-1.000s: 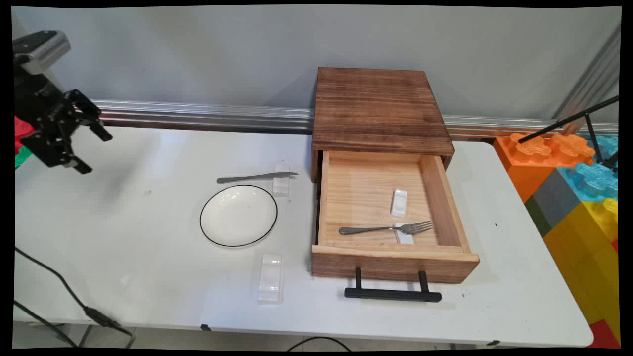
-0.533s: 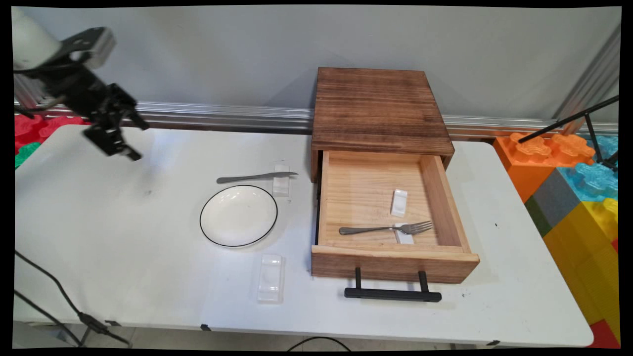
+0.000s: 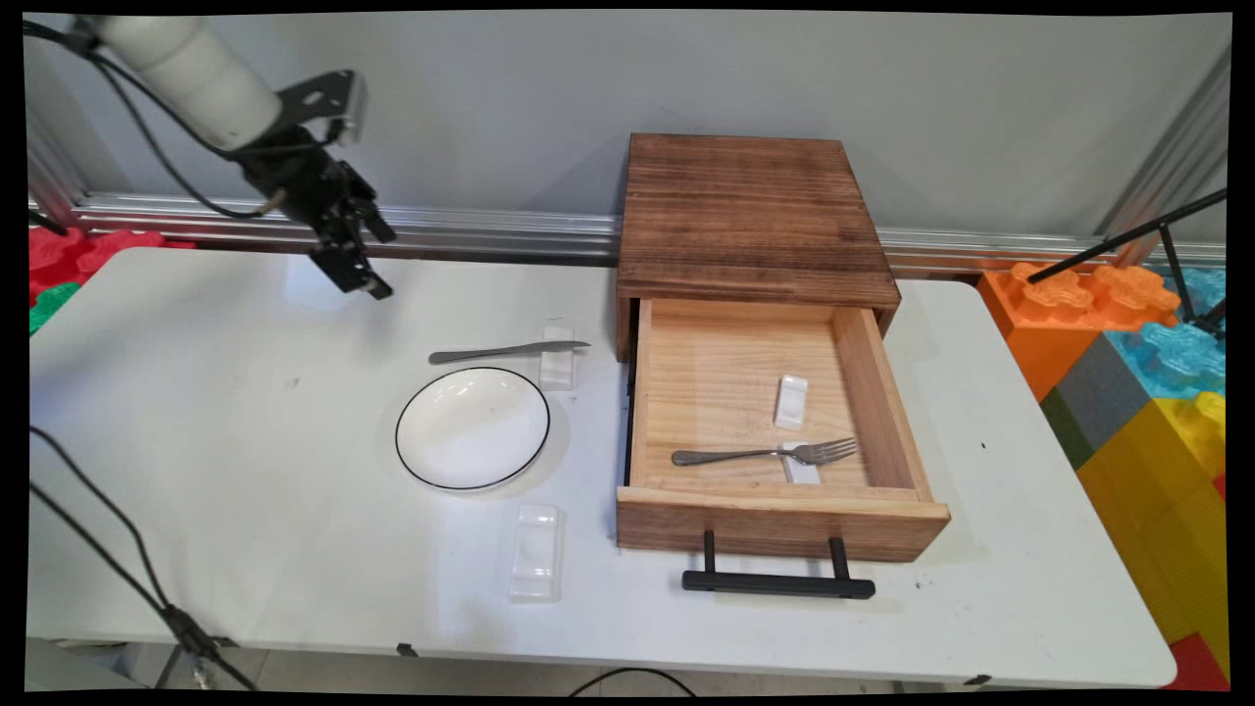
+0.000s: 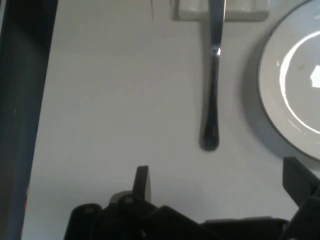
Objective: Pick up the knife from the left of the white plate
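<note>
Hanging in the air over the far left part of the white table [image 3: 245,471], the black gripper [image 3: 382,265] was seen with its two fingers spread wide and nothing held between them; in the hand view the gripper [image 4: 220,174] was shown the same way, with only bare tabletop in the gap. Nearest to it lay a metal table knife [image 3: 510,350], near but untouched, its rounded handle end turned toward the gripper's side, as the hand view of the knife [image 4: 212,90] made plain. The blade end of the knife was propped on a small clear cutlery rest [image 3: 557,365], seen at the top edge of the hand view [image 4: 220,10]. Just beside the knife, on its near side, a white plate with a dark rim [image 3: 473,428] was set, empty, its edge also caught by the hand camera [image 4: 295,85]. A second clear rest [image 3: 535,551] lay bare nearer the table's front edge. Well apart, to the right, a wooden drawer box [image 3: 755,211] stood with its drawer [image 3: 726,382] pulled out, the black handle [image 3: 778,583] facing the front. Inside, a fork [image 3: 755,454] was laid with its tines on a white rest [image 3: 802,471], and another white rest [image 3: 790,402] lay alone behind it.
</note>
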`<state>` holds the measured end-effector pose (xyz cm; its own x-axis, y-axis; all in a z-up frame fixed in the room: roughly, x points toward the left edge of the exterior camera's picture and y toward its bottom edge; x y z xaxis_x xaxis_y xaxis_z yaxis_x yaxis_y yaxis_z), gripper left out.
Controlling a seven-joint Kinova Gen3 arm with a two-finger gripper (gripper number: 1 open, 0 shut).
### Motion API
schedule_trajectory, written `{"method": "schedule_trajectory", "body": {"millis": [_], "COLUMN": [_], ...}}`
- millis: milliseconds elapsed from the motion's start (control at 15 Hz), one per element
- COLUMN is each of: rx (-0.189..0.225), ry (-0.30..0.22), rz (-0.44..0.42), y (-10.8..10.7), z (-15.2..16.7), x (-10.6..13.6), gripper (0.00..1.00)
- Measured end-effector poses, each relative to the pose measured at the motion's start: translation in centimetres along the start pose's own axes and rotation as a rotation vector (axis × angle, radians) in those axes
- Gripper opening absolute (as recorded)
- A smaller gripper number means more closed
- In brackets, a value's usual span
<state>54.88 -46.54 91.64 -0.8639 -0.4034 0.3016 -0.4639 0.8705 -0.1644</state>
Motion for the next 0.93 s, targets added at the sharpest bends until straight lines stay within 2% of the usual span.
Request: {"method": "schedule_trajectory", "body": {"millis": [267,533,933], "rx": [-0.038,-0.085,-0.123], "ry": [0.005,0.044,0.063], "rz": [0.040,0.074,0.100], "y": [-1.3,-2.7,-4.0], "z": [3.6,7.8,12.2], "x": [1.8,3.9,5.0], "gripper": [1.00,1.00,1.00]}}
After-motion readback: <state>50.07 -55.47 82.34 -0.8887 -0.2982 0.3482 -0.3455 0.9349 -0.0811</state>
